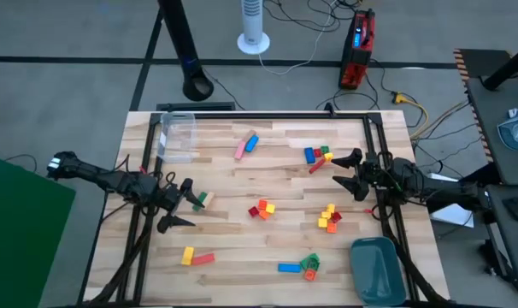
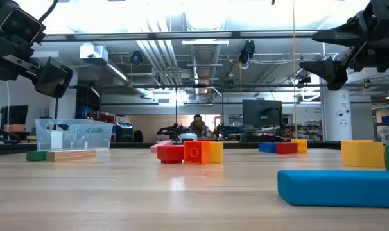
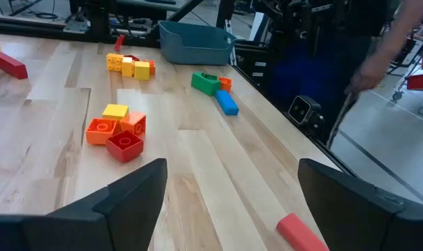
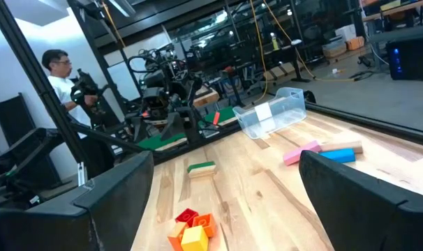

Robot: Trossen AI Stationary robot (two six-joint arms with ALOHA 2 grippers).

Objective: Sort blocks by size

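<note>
Wooden table carried scattered blocks (centre, two and five o'clock); left gripper at nine and right gripper at three hovered, jaws spread, empty. Best approach: descend squarely over one block.

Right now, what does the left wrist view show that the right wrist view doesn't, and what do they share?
Only the left wrist view shows the grey-blue tray, the green block with the blue bar beside it, and the red bar near the table edge.

Only the right wrist view shows the clear plastic box, the pink bar lying beside another blue bar, and the green-topped wooden block.

Both show the central cluster of red, orange and yellow blocks, and each looks out between its own open fingers.
</note>
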